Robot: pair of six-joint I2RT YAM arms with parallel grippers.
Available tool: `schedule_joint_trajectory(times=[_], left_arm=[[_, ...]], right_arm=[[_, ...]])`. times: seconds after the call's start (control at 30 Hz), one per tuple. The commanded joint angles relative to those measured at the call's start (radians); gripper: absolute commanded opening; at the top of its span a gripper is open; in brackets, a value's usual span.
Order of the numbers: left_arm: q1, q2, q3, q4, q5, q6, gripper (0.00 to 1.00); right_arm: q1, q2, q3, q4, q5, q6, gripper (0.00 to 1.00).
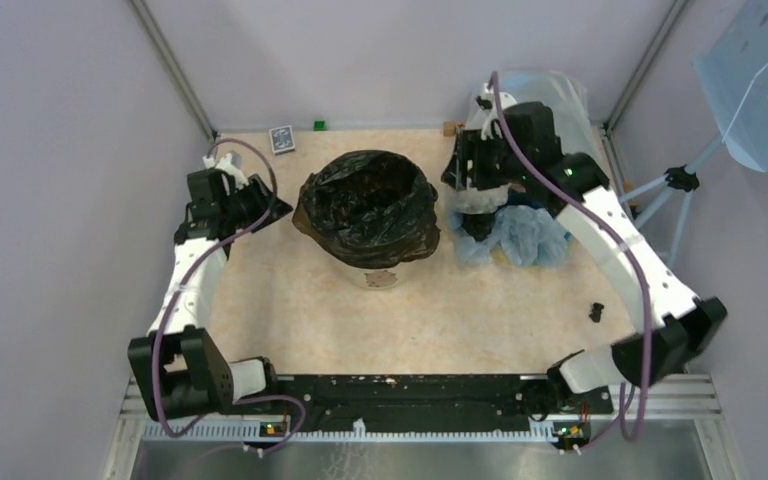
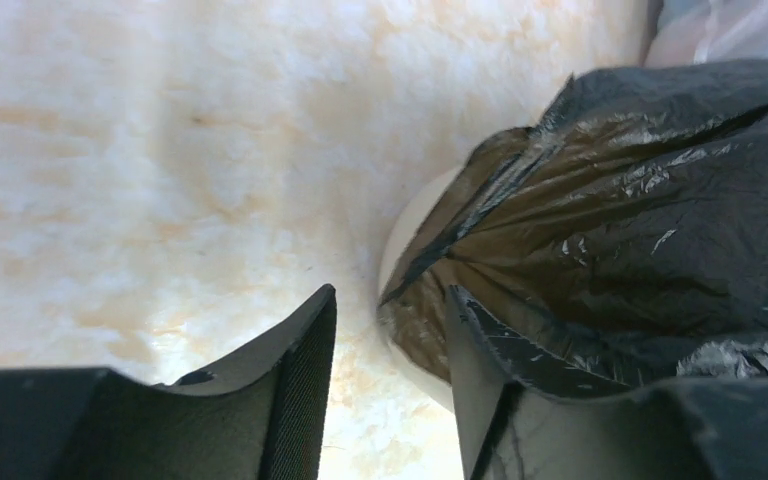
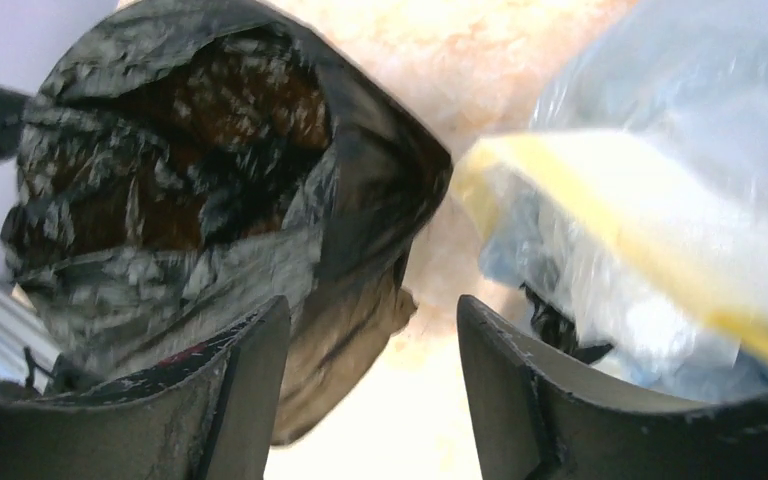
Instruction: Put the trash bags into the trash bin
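The bin stands mid-desk, a black bag draped over its rim and sagging open inside. So the liner looks to be in, and the step in hand, as I read it, is the next load: the blue bags heaped just right of the bin.

Your right jaws hang spread over the bin-side edge of that heap, pinching nothing. In the wrist view, pale blue film with a yellow band fills the side away from the bin.

Your left jaws sit at the bin's left flank, spread too. The liner's hem lies right by one finger; whether it touches, I can't tell.

Next move, I'd say: lower the right jaws onto a blue bag and close on a bunched fold, not a single layer, since thin film slips. Then lift above the rim and carry it left over the mouth.

For room, there's open desk on the near side of the bin. Behind the heap a whitish sack crowds the far corner, with a frame post close by. Mind the rim: snag the hem and the liner may drag off or the bin tip.
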Motion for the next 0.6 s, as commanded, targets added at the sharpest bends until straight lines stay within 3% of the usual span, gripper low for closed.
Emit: schedule_joint_trajectory(times=[0.0,0.1,0.23,0.37,0.57], left_arm=[[0.079,-0.105,-0.036,0.031,0.011,-0.038,0.57],[0.094,-0.133,-0.020,0.049,0.026,-0.058,0.75],[0.093,-0.109,-0.029,0.208,0.174,-0.154,0.86],[0.093,-0.011,0.015,0.283,0.282,-0.258,0.86],[0.092,0.149,0.054,0.435,0.393,-0.392,0.77]], right_arm=[[0.023,-0.239,-0.268,0.179,-0.017,0.140,0.70],[0.056,-0.391,-0.466,0.336,-0.096,0.193,0.76],[0.099,-0.476,-0.613,0.454,-0.182,0.171,0.80],[0.119,-0.494,-0.727,0.577,-0.234,0.249,0.80],[0.166,-0.521,-0.874,0.798,-0.191,0.334,0.72]])
